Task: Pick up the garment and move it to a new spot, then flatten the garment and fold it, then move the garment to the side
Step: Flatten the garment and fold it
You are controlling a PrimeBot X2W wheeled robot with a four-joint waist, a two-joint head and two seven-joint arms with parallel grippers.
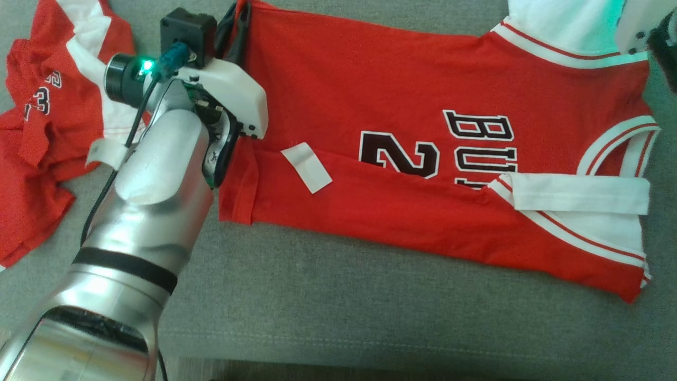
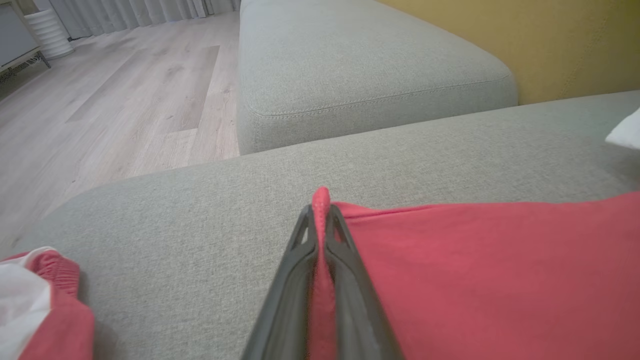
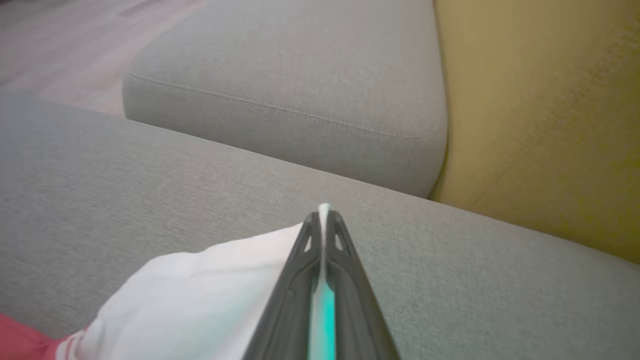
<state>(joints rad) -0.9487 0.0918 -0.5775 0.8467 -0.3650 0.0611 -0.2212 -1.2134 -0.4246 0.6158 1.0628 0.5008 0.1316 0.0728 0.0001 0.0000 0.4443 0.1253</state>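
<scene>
The garment (image 1: 344, 90) is soft, smooth cloth. The sofa (image 1: 338, 301) is rough woven cloth. The arm (image 1: 153, 196) is shiny metal and the floor (image 2: 110, 100) is wood.

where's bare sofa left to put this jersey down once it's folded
Widest free patch: the grey seat between the jersey and the sofa's front seam. Also bare: the strip beyond the jersey, up to the next cushion. Crowded on the left, where the crumpled red garment lies beside the left arm.
</scene>
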